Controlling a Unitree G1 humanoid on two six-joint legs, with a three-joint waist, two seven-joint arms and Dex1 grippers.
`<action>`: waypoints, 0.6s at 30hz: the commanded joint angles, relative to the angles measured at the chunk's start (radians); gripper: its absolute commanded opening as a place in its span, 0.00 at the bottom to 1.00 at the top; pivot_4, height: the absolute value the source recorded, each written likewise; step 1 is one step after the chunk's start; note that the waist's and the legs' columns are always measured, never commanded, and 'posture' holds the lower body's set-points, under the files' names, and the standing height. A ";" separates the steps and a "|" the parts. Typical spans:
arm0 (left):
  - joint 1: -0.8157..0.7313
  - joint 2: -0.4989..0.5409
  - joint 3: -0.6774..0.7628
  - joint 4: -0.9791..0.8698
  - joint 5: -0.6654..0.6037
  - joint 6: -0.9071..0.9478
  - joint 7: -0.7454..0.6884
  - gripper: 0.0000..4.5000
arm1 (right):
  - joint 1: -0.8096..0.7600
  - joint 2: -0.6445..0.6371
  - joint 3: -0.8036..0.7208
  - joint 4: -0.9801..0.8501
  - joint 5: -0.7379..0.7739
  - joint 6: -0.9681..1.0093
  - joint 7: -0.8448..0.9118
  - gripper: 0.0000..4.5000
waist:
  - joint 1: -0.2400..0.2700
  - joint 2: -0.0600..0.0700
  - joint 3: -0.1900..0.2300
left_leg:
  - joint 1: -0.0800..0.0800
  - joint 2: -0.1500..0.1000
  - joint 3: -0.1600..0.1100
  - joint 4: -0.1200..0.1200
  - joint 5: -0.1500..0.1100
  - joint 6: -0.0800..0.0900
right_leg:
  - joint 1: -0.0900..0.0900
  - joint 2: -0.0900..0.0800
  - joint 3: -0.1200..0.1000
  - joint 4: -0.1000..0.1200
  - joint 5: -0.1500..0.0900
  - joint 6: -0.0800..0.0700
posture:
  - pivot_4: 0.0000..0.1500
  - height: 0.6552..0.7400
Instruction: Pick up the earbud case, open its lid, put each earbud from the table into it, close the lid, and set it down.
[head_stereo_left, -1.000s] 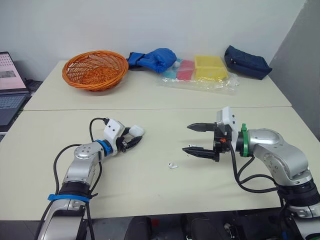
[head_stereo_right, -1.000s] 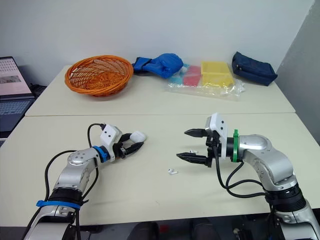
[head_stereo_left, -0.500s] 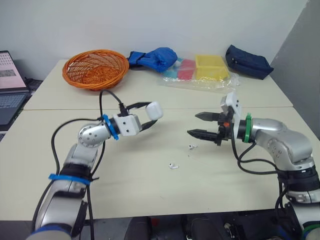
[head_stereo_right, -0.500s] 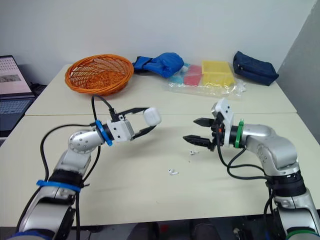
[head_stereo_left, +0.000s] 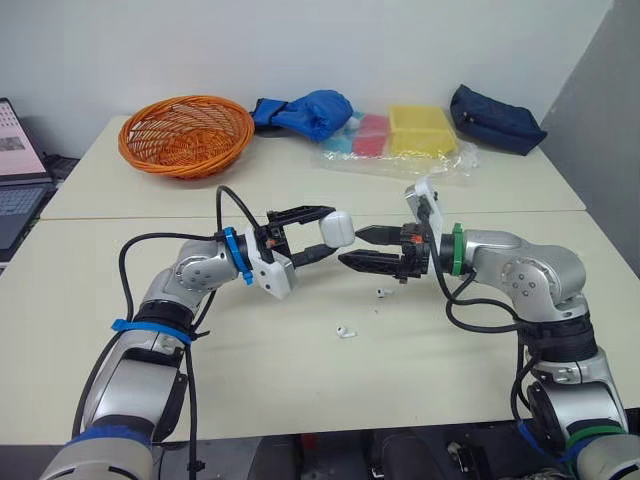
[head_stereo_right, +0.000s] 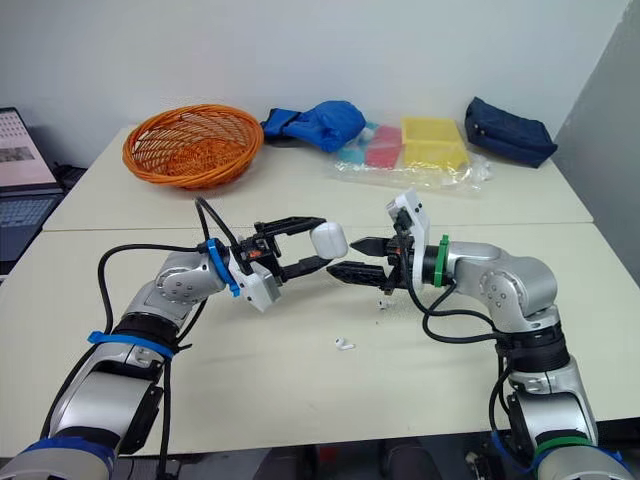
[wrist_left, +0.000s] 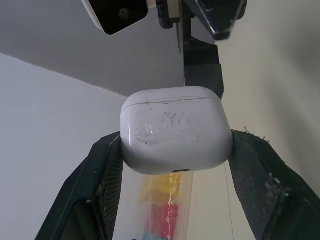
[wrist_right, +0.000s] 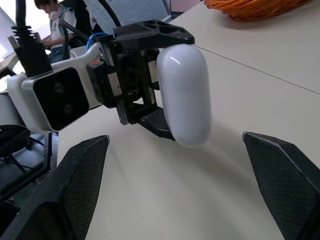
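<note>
The left gripper (head_stereo_left: 326, 232) clamps the shut white earbud case (head_stereo_left: 338, 228) above the middle of the table (head_stereo_left: 300, 390), its long axis roughly upright and its lid end facing the right gripper (head_stereo_left: 352, 247), whose fingers gape empty just beside it. The near earbud (head_stereo_left: 346, 331) and the far earbud (head_stereo_left: 383, 293) lie below, toward the front edge

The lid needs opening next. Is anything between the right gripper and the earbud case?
Nothing visible. The open right gripper faces the earbud case, held above the table in the left gripper, with only air between.
</note>
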 joint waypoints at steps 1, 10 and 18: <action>-0.028 0.007 -0.012 -0.004 -0.004 -0.027 0.030 0.61 | -0.011 0.019 -0.018 -0.008 0.009 -0.007 -0.021 1.00 | 0.000 0.000 0.000 | 0.000 0.000 0.000 0.000 0.000 0.000 | 0.000 0.000 0.000 0.000 0.000 0.000 | 1.00 1.00; -0.041 0.016 -0.034 0.000 0.017 -0.063 0.062 0.61 | -0.031 0.078 -0.058 0.021 0.042 0.049 -0.083 1.00 | -0.001 0.000 0.000 | 0.000 0.001 0.000 0.001 0.000 0.000 | -0.001 0.001 0.000 0.002 0.000 0.000 | 1.00 1.00; -0.047 0.014 -0.052 0.007 0.029 -0.069 0.085 0.61 | -0.038 0.079 -0.048 0.043 0.034 0.053 -0.088 0.96 | -0.001 0.000 0.000 | 0.000 0.001 0.000 0.001 0.000 0.000 | -0.001 0.001 -0.001 0.002 0.000 0.000 | 1.00 1.00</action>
